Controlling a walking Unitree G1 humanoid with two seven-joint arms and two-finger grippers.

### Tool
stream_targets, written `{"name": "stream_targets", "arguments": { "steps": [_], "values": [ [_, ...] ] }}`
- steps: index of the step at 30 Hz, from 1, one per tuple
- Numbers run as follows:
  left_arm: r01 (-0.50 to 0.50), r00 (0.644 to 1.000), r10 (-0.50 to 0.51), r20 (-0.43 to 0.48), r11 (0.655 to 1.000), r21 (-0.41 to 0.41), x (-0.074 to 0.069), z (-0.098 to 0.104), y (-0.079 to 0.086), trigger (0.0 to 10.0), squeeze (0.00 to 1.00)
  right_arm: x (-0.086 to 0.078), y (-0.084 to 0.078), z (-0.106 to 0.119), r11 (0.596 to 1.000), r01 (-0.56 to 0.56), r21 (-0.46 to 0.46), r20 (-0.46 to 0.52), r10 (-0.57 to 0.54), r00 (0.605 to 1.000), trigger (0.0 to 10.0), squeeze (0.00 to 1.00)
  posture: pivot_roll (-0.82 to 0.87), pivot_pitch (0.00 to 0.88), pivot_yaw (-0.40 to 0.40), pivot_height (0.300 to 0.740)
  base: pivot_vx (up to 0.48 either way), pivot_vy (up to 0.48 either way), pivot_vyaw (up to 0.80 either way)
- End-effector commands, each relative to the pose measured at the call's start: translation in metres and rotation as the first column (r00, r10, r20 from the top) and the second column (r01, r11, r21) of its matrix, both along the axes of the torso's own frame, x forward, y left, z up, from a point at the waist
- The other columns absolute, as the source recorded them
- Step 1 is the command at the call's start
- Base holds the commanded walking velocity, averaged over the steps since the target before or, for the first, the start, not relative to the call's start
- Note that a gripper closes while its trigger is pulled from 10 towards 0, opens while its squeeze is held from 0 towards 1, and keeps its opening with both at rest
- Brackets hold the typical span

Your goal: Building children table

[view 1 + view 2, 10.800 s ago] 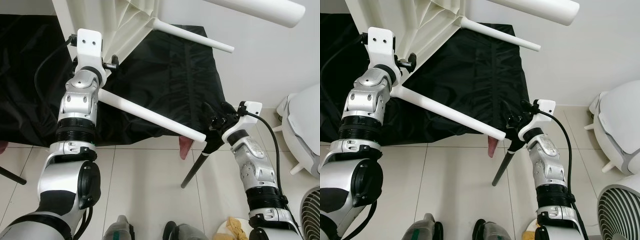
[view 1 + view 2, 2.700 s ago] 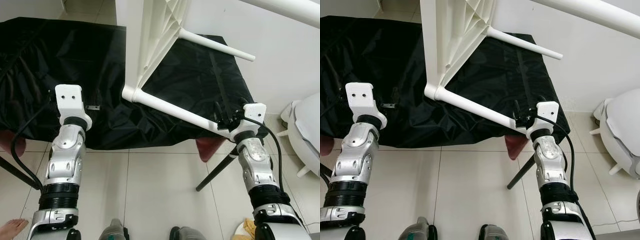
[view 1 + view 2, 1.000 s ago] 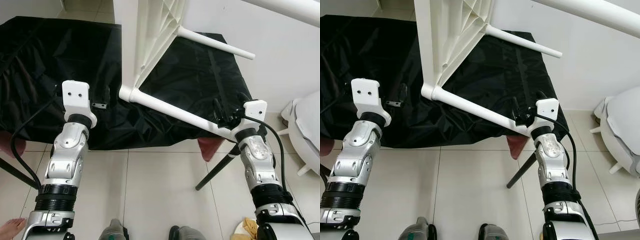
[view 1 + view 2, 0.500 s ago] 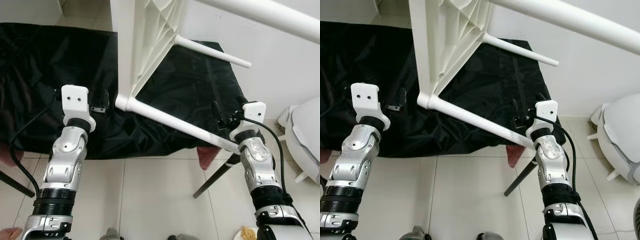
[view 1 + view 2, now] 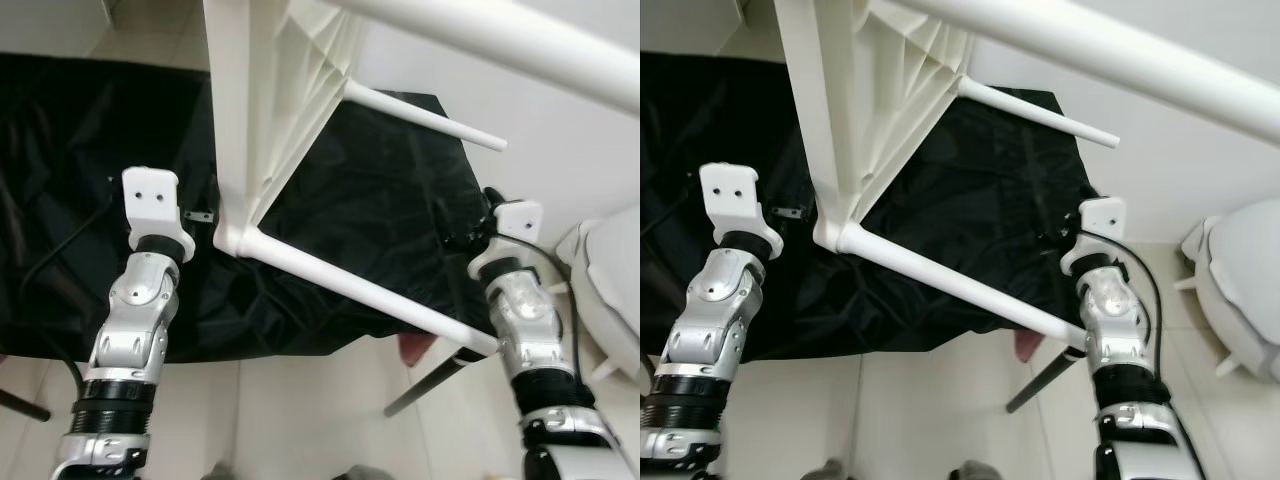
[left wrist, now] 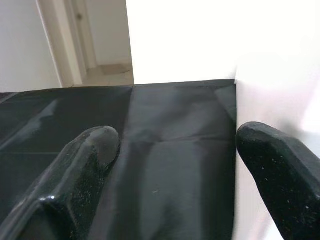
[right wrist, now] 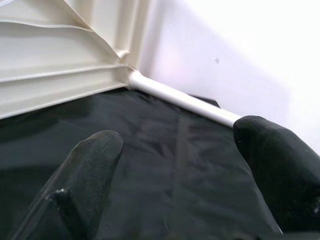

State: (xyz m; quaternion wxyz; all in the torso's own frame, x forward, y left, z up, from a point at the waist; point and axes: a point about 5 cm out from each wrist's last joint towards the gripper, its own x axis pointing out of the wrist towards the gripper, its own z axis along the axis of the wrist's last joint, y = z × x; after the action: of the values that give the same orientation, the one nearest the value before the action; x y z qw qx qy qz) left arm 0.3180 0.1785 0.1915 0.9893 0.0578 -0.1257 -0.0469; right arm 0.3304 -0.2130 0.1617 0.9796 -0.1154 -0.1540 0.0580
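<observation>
The white children table (image 5: pixel 270 110) stood on its edge on the black-draped desk (image 5: pixel 380 200); left claw (image 6: pixel 170 150) at 9 o'clock and right claw (image 7: pixel 175 145) at 3 o'clock gaped, holding nothing.

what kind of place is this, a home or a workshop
Most likely a room in a home, used as a makeshift assembly spot. It has a pale tiled floor and plain white walls, and a white plastic children's table stands on its side on a work surface draped in black cloth.

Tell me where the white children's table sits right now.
The white children's table stands tipped on its side on the black cloth, between the left tool and right tool.
</observation>
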Motion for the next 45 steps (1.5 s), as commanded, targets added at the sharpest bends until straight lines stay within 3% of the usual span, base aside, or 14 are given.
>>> {"name": "stream_targets", "arguments": {
  "steps": [1,16,21,24,27,31,38,44,45],
  "values": [
    [0.014,1.0,-0.014,0.001,1.0,-0.006,-0.001,0.0,0.001,10.0,0.0,0.0,0.005,-0.005,1.0,-0.017,0.003,-0.022,0.017,1.0,10.0,0.0,0.07,0.046,-0.067,0.74,0.0,0.0,0.0],
    [0.041,0.999,-0.041,-0.005,0.999,0.005,-0.003,0.001,0.002,10.0,0.0,-0.002,0.005,-0.006,1.0,-0.021,0.004,-0.023,0.021,1.0,10.0,0.0,0.06,0.047,-0.063,0.74,0.0,0.0,0.0],
    [0.285,0.958,-0.285,0.013,0.958,-0.016,-0.015,0.013,0.007,10.0,0.0,-0.005,0.005,-0.01,0.999,-0.038,-0.002,-0.04,0.038,0.998,10.0,0.0,0.07,0.052,-0.072,0.74,0.0,0.0,0.0],
    [0.33,0.944,-0.33,0.014,0.944,0.003,-0.018,0.014,0.006,10.0,0.0,-0.005,0.005,-0.01,0.999,-0.039,-0.003,-0.042,0.039,0.998,10.0,0.0,0.07,0.052,-0.072,0.74,0.0,0.0,0.0],
    [0.467,0.884,-0.467,-0.018,0.884,0.018,-0.028,0.017,0.002,10.0,0.0,-0.004,0.005,-0.01,0.999,-0.043,-0.008,-0.044,0.043,0.998,10.0,0.0,0.08,0.055,-0.073,0.74,0.0,0.0,0.0],
    [0.521,0.853,-0.518,-0.057,0.851,0.064,-0.027,0.016,-0.003,10.0,0.0,-0.002,0.006,-0.009,0.999,-0.048,-0.009,-0.044,0.047,0.998,10.0,0.0,0.08,0.049,-0.072,0.74,0.0,0.0,0.0],
    [0.537,0.843,-0.532,-0.074,0.84,0.081,-0.021,0.016,-0.008,10.0,0.0,-0.002,0.007,-0.009,0.999,-0.049,-0.01,-0.043,0.049,0.998,10.0,0.0,0.07,0.048,-0.068,0.74,0.0,0.0,0.0],
    [0.5,0.865,-0.493,-0.091,0.86,0.104,-0.01,0.015,-0.01,10.0,0.0,-0.003,0.007,-0.008,0.999,-0.044,-0.009,-0.038,0.044,0.998,10.0,0.0,0.06,0.048,-0.06,0.74,0.0,0.0,0.0],
    [0.48,0.876,-0.471,-0.106,0.872,0.096,-0.004,0.013,-0.011,10.0,1.0,-0.004,0.006,-0.008,0.999,-0.041,-0.008,-0.036,0.041,0.999,10.0,0.0,0.05,0.043,-0.053,0.74,0.0,0.0,0.0]
  ]
}}
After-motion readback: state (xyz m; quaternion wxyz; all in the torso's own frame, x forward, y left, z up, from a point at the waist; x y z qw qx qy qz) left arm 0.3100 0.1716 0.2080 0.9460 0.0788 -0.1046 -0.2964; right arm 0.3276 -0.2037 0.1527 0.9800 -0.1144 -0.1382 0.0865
